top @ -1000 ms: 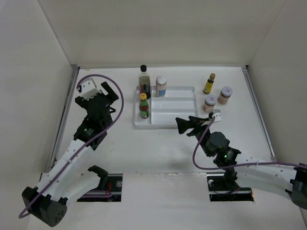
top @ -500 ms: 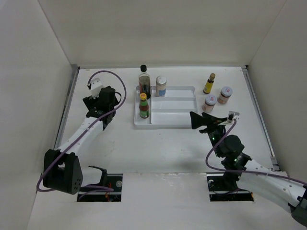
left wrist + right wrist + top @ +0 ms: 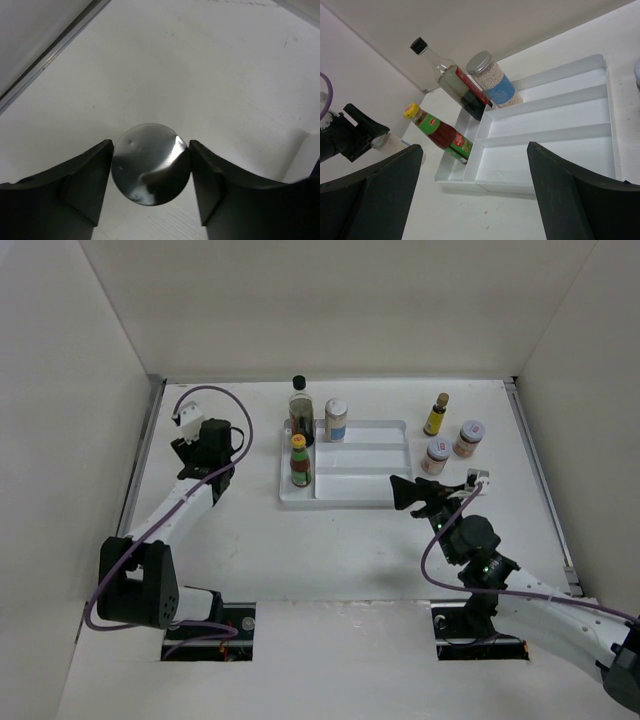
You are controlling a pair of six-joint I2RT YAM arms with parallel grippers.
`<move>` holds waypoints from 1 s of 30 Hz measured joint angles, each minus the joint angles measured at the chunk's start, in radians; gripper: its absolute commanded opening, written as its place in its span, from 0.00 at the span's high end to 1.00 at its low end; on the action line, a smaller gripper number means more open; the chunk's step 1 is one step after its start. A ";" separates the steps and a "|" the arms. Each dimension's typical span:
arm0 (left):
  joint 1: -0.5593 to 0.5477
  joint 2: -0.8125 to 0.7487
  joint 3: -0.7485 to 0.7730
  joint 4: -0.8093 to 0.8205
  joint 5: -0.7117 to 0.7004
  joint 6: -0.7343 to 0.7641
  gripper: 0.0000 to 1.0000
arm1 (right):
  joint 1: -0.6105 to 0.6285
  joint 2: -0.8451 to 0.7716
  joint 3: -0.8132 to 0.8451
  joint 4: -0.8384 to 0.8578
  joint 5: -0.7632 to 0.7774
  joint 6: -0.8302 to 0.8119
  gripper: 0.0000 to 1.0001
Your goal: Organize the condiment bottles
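Observation:
My left gripper (image 3: 150,146) is shut on a spice jar with a silver lid (image 3: 150,162), standing on the table left of the tray; the top view shows only the gripper (image 3: 207,443) over it. The right wrist view shows this jar (image 3: 386,143) in the fingers. My right gripper (image 3: 407,492) is open and empty by the tray's front right corner (image 3: 474,146). The tall dark bottle (image 3: 301,412), a blue-labelled jar (image 3: 336,420) and the red-green bottle (image 3: 299,462) stand at the white tray's (image 3: 365,476) left side. The tiny yellow bottle (image 3: 436,415) and two pale-lidded jars (image 3: 437,455) (image 3: 468,438) stand right of it.
The tray's two front long right compartments (image 3: 560,125) hold nothing. A metal rail (image 3: 50,50) runs along the left wall near my left gripper. White walls enclose the table on three sides.
My left gripper has moved down, from open near the tray, and closed round the silver-lidded jar. My right gripper has swung right along the tray's front edge.

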 measured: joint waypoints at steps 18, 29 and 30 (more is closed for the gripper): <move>-0.027 -0.235 -0.022 -0.050 0.046 0.008 0.73 | -0.024 -0.004 -0.002 0.000 -0.021 0.022 0.08; -0.343 -0.143 0.461 0.103 0.048 0.101 0.72 | -0.115 -0.063 -0.063 -0.002 -0.013 0.084 0.10; -0.383 -0.100 0.519 0.133 0.052 0.121 0.72 | -0.122 -0.063 -0.066 -0.002 -0.013 0.091 0.10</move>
